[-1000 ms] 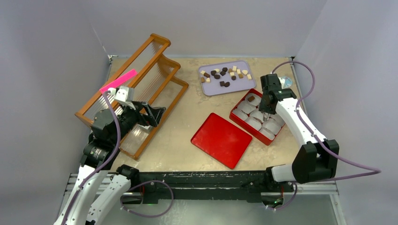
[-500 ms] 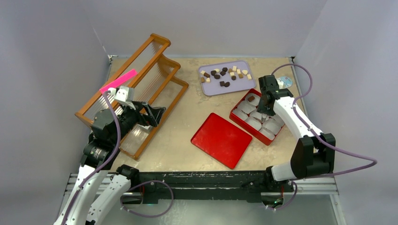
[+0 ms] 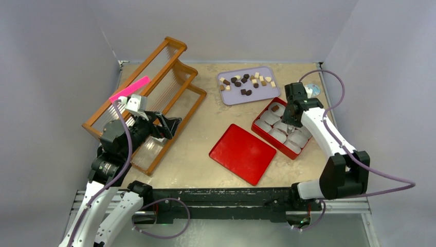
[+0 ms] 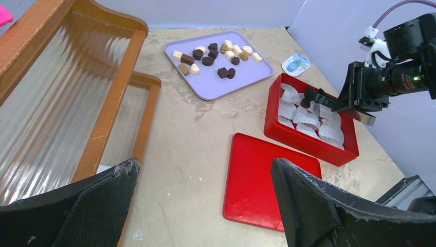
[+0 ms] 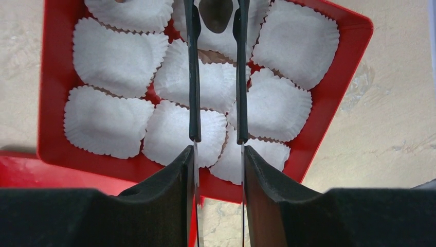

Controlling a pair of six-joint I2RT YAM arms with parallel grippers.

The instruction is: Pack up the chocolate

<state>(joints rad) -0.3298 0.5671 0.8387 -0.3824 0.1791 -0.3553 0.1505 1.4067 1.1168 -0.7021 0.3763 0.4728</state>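
Several chocolate pieces, dark, mid-brown and cream, lie on a lilac tray at the back. One brown piece sits in the far corner of the red box of white paper cups. My right gripper hangs over the box's middle. Its thin black-tipped blades stand slightly apart on either side of a dark chocolate that rests on a cup, with a sliver of gap on each side. My left gripper is wide open and empty, raised beside the wooden rack.
The flat red lid lies on the table left of the box. A wooden rack with ribbed clear panels fills the left side, a pink strip on its edge. A small round blue-white item lies behind the box.
My right gripper has stayed over the box and its blades have spread a little apart. The left arm has not moved.
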